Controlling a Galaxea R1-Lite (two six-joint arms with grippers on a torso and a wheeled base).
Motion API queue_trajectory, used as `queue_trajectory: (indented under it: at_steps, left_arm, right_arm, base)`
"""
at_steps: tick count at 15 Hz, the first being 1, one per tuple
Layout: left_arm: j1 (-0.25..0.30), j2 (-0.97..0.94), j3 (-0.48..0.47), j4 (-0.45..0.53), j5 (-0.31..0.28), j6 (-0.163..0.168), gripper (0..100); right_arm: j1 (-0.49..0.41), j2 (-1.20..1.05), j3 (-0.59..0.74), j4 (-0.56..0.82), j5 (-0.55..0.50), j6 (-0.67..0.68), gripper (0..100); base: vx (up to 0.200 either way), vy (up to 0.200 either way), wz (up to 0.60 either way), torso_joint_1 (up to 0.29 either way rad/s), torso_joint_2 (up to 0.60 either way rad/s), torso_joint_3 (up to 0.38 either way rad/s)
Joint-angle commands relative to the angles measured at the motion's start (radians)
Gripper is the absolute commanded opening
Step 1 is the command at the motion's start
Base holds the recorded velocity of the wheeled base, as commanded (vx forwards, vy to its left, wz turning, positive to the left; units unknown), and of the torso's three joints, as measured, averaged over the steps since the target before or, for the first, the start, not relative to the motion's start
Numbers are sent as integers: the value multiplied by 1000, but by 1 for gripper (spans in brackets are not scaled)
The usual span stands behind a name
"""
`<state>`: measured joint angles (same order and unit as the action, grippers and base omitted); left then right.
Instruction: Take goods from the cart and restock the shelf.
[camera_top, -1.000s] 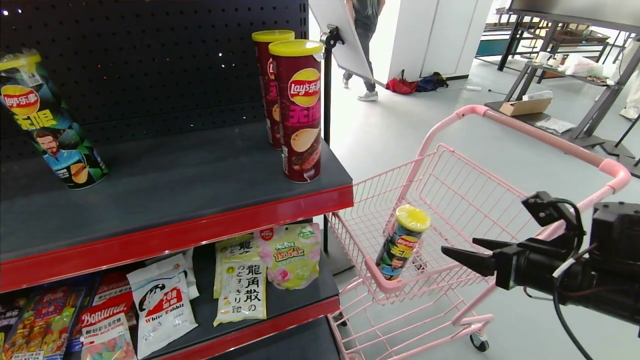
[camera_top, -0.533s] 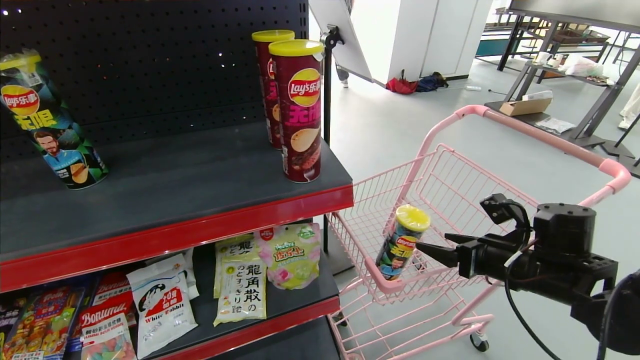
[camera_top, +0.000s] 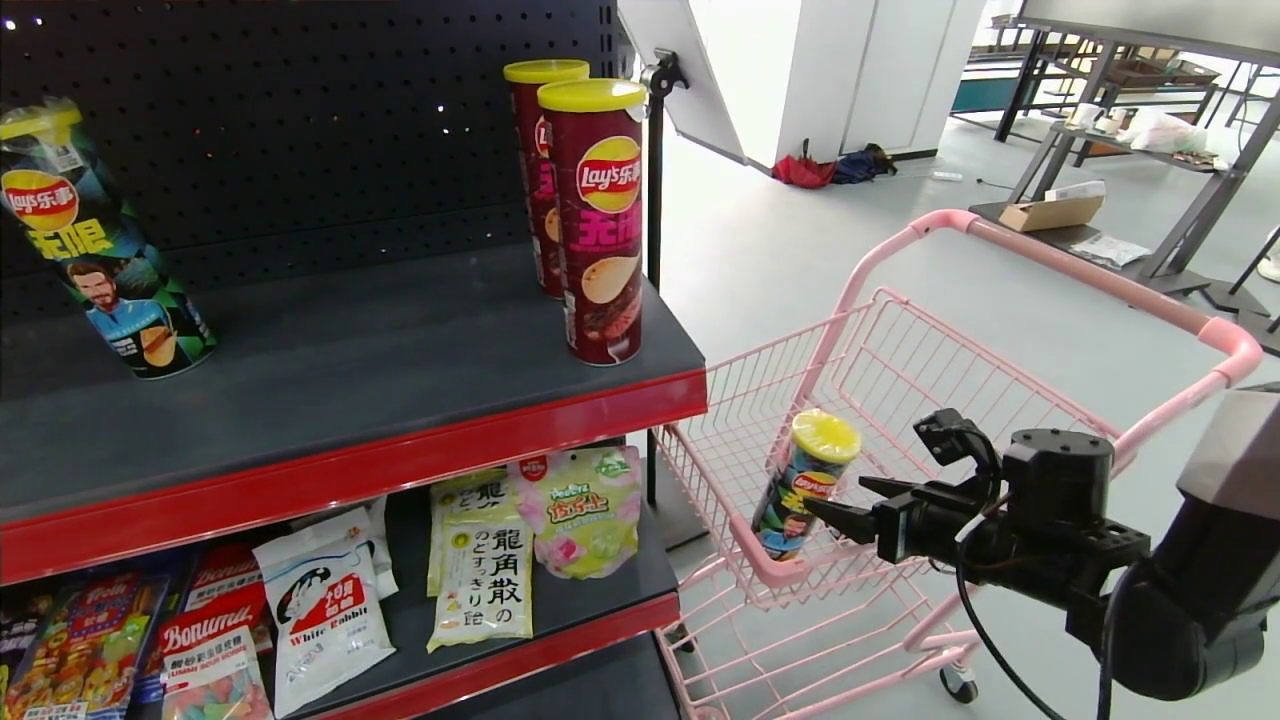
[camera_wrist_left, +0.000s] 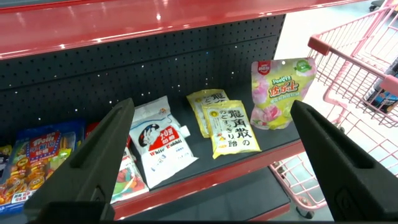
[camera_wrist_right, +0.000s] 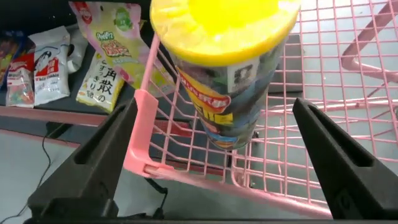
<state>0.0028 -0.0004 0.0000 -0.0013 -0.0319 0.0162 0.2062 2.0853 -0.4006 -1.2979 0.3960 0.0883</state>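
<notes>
Pink wire makes the cart (camera_top: 1000, 245), and the can (camera_top: 806, 487) stands in its corner nearest to the shelf (camera_top: 350, 330), tilted a little against the wire wall, yellow lid (camera_top: 826, 435) up. The right gripper (camera_top: 838, 495) is level with the can's middle and just beside it. Its fingers (camera_wrist_right: 93, 165) are wide apart, with the can still ahead of their tips, and do not touch it yet. The left gripper (camera_wrist_left: 205, 155) is spread open too, holds nothing, and faces the lower board (camera_wrist_left: 273, 140) with the candy bags (camera_wrist_left: 158, 146).

I judge the can to be light: a paper tube, stiff enough for a firm grip, but the wall may dent if the squeeze is too hard. Its printed surface looks glossy, so it may slip when lifted. The lid seems to be thin plastic and could come off, so it is not a good place to hold. The best hold is around the body's middle, below the lid. Because the can leans on the wire, it may tip at first touch. On the shelf, two maroon cans (camera_top: 600, 220) stand at the right end and one dark can (camera_top: 100, 240) at the left, with free board between.
</notes>
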Motion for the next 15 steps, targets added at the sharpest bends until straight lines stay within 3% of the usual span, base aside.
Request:
queue_trajectory:
  at_steps: [1,12,13,15]
  left_arm:
    - [0,0,0,0,0,-1,100]
    - [0,0,0,0,0,1,100]
    - [0,0,0,0,0,1,100]
    - [0,0,0,-2,0,1,100]
  right_arm:
    - [21,24,-40,0,0,2,100]
    - [36,159,-233,2,-43,-1,100]
    - [36,162,-242,2,-54,-1,0]
    - [36,156,-241,2,-54,-1,0]
  base:
    - [0,0,0,0,0,0]
    - [0,0,0,0,0,0]
    - [0,0,0,0,0,0]
    - [0,0,0,0,0,0]
